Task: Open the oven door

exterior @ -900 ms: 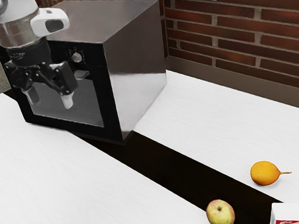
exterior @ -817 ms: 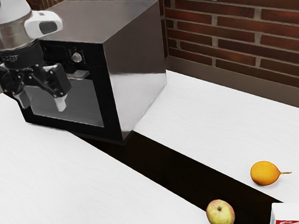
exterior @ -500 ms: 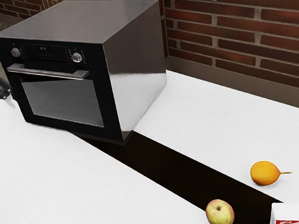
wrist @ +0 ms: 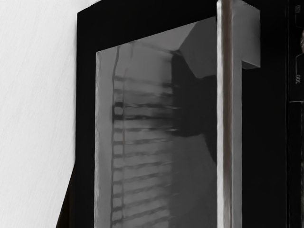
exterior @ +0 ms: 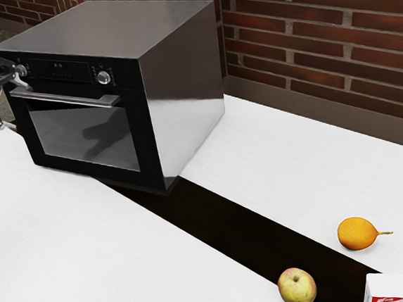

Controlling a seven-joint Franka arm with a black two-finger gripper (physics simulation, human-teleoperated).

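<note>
In front of the oven [exterior: 182, 86], I have the hand [exterior: 16, 106] released and empty, near the handle [exterior: 65, 99] of the shut door [exterior: 62, 132]. Step, judged: approach. Next: straddle that handle squarely, grip, pull.

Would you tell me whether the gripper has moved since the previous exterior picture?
Yes, in the exterior view the gripper has risen, from below the oven handle to about its level.
</note>
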